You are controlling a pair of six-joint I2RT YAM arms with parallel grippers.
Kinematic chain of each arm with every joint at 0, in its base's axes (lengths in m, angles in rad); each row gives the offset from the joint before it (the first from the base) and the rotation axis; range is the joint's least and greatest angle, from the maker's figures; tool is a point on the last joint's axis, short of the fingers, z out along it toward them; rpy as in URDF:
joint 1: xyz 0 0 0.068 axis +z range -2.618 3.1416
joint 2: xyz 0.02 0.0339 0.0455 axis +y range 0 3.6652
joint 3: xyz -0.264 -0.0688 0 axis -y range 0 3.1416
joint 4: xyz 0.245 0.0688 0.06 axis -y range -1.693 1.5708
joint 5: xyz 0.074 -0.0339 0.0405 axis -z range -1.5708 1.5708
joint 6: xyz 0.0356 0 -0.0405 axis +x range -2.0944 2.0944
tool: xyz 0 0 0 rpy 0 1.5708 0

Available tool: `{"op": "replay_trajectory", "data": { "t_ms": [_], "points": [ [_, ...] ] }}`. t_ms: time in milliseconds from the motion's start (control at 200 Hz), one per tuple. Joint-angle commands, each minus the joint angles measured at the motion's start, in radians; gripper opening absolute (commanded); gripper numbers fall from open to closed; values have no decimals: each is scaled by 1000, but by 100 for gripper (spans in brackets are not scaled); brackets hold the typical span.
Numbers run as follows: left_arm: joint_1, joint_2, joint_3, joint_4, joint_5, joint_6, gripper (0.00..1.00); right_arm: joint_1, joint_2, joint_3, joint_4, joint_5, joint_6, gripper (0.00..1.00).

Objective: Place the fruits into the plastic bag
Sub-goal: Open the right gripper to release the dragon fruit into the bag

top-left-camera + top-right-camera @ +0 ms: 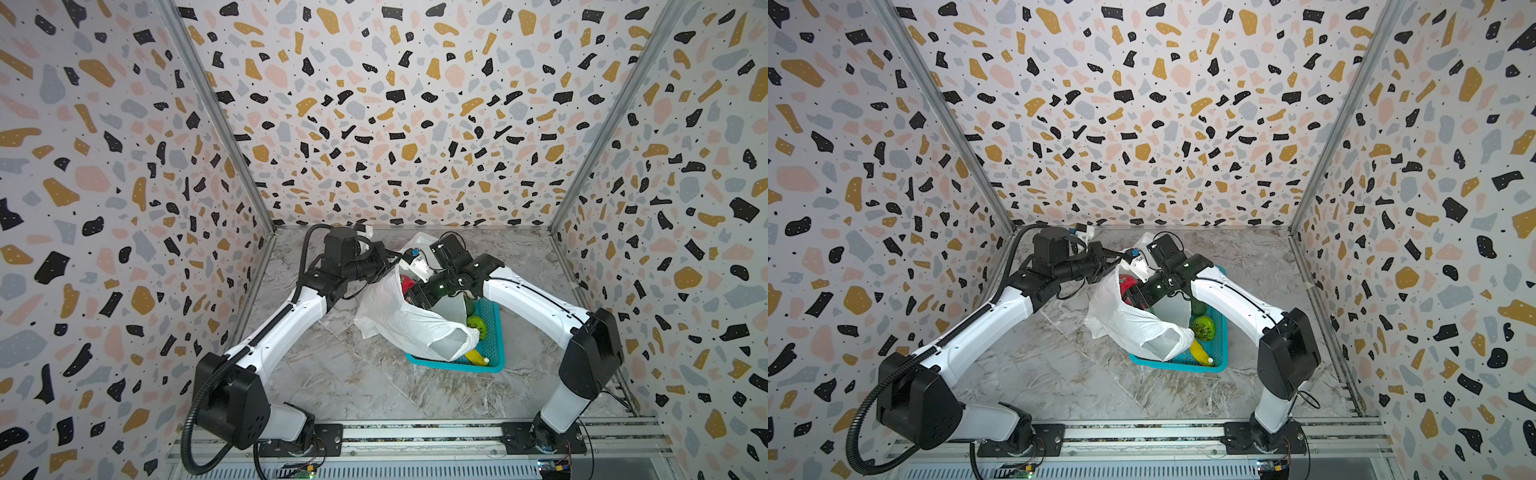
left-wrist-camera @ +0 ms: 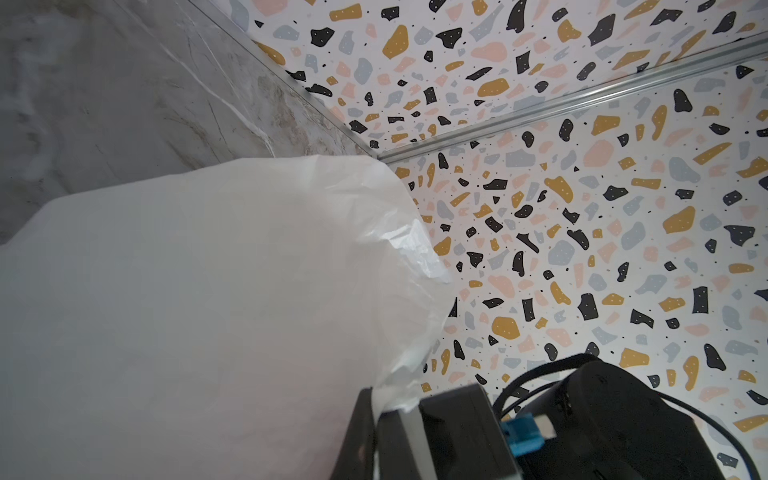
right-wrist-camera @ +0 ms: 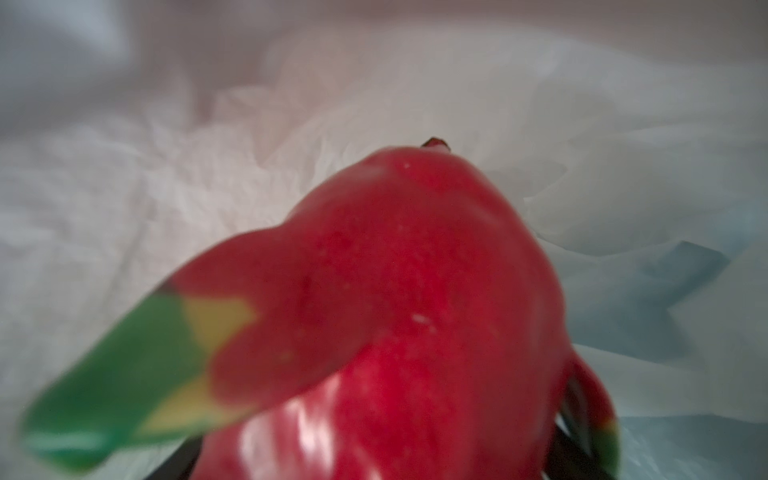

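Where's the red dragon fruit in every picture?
Both top views: red dragon fruit peeks out of the white plastic bag, mid-scene.
Left wrist: not in it.
Right wrist: fills the middle, close up.
Shared landmark: that bag, in all four.

a teal perforated basket [image 1: 493, 332] [image 1: 1219, 337] sits on the grey marble-patterned desk [image 1: 353, 386], right of the middle in both top views. only its near rim and right-hand wall show. walls [image 1: 395, 124] close the desk in on three sides, papered in a terrazzo print of black, mustard, pink and grey flecks. silver metal strips [image 1: 223, 124] run up the two back corners. a metal rail [image 1: 415, 432] crosses the front edge. the left wrist view shows bare desk [image 2: 124, 83], one strip [image 2: 540, 111] and printed wall [image 2: 582, 249].
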Motion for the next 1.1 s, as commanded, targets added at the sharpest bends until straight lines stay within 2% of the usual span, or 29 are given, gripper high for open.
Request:
{"op": "replay_trajectory", "data": {
  "t_ms": [0,200,406,526,661,826,916,1096],
  "points": [
    [-35,-18,-28,31,76,-4,0,-10,-3,30,219,-46,163,54],
    [-34,-28,-52,44,79,-2,0,-11,38,-43,369,-151,282,56],
    [-35,-40,-73,59,86,-12,0,-2,120,-17,334,-126,271,60],
    [-31,-51,-76,51,81,-13,0,2,182,41,240,-81,226,64],
    [-4,-68,-80,1,54,9,0,8,209,48,185,5,208,74],
    [55,-88,-107,-38,52,34,0,8,184,37,193,16,202,86],
    [83,-96,-113,-64,49,59,0,8,153,36,198,-6,178,99],
    [130,-100,-115,-99,47,94,0,1,69,29,215,-55,146,99]
  ]
}}
